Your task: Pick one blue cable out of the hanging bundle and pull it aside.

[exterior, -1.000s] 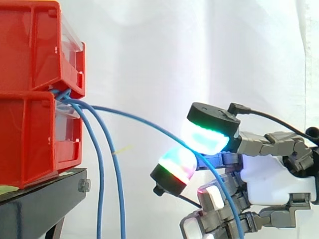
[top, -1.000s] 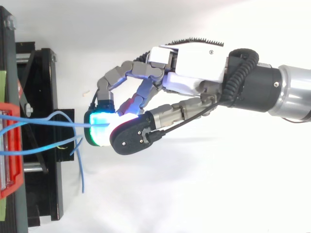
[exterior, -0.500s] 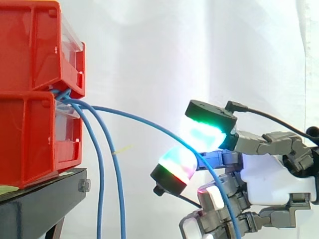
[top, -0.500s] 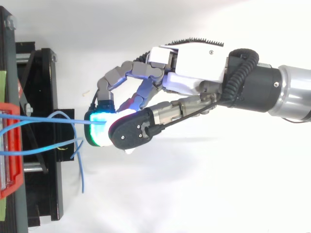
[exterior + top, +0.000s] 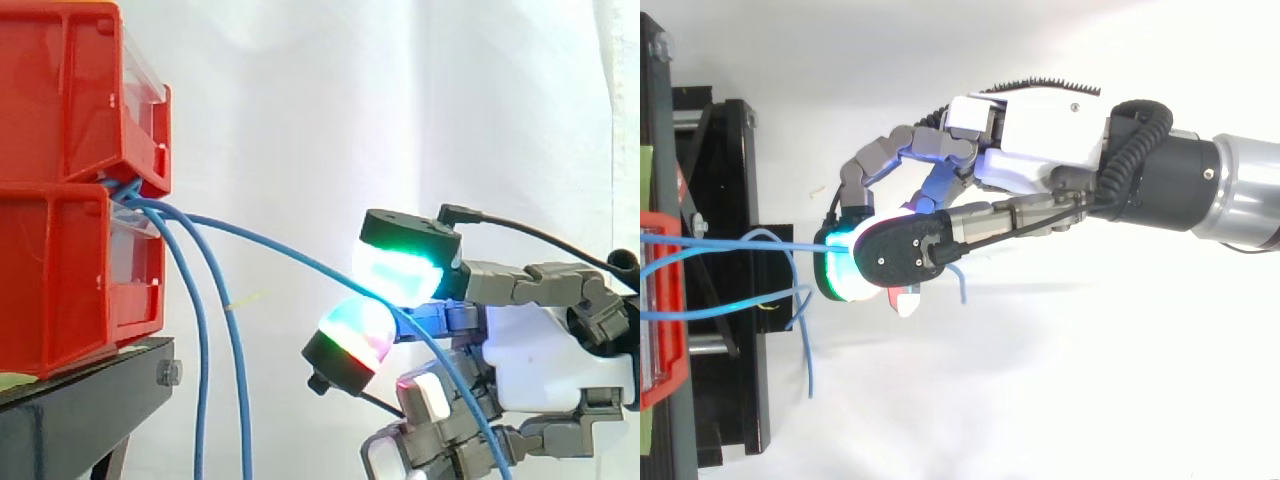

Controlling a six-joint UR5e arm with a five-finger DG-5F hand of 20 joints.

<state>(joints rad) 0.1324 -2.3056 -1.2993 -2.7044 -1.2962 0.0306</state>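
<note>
Blue cable (image 5: 290, 254) pinched between curled fingers (image 5: 398, 275), its lower end cut off below.

No words, numbers or signs can be read here (not on the red plastic bins (image 5: 60, 250), nor on the black metal stand (image 5: 80, 400)).
</note>
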